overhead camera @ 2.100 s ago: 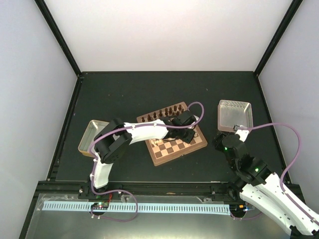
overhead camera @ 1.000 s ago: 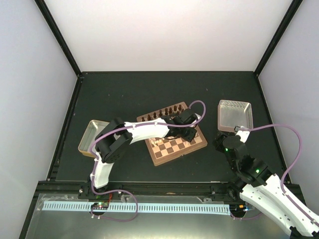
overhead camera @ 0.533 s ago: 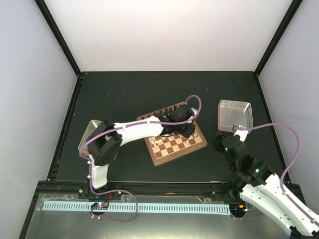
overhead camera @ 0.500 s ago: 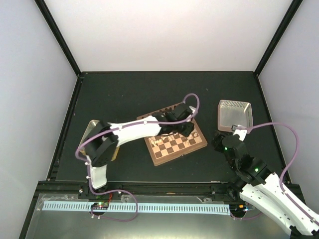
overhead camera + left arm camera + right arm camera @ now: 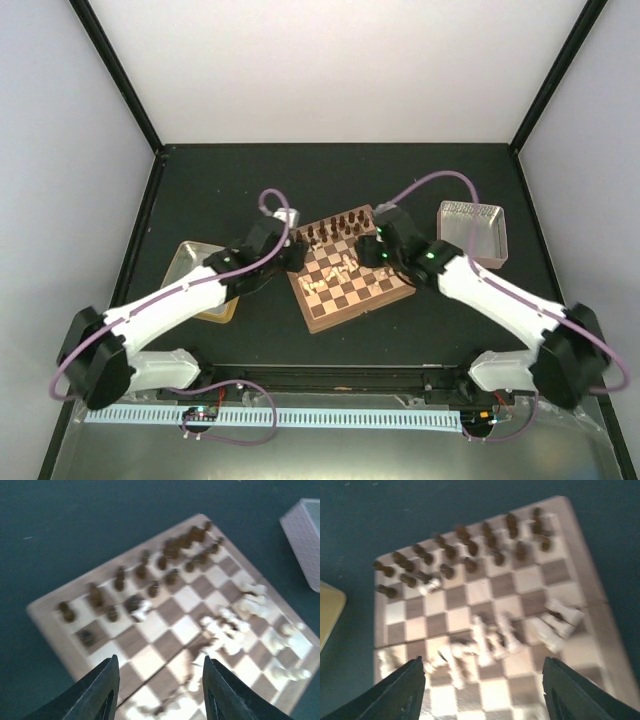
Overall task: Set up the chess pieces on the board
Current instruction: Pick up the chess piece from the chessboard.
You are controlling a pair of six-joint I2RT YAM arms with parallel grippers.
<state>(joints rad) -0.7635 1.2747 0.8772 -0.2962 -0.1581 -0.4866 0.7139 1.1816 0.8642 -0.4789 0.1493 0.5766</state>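
The board (image 5: 345,302) lies angled at the table's middle. Dark chessmen (image 5: 335,224) stand along its far rows. Several cream chess pieces (image 5: 345,265) lie jumbled and tipped over on the middle squares, shown blurred in the left wrist view as chess pieces (image 5: 225,630) and in the right wrist view as chess pieces (image 5: 492,637). One cream piece (image 5: 141,609) lies among the dark ones. My left gripper (image 5: 293,252) hovers at the board's left edge, open and empty (image 5: 159,661). My right gripper (image 5: 372,250) hangs over the board's right part, wide open and empty (image 5: 483,662).
A yellowish metal tray (image 5: 187,268) sits left of the board, partly under my left arm. A silver tray (image 5: 472,232) stands to the board's right, its corner showing in the left wrist view (image 5: 306,540). Black frame posts and pale walls bound the dark table.
My left arm has drawn back from over the board to its left edge and its jaws have opened. My right arm has swung from the near right corner to above the board.
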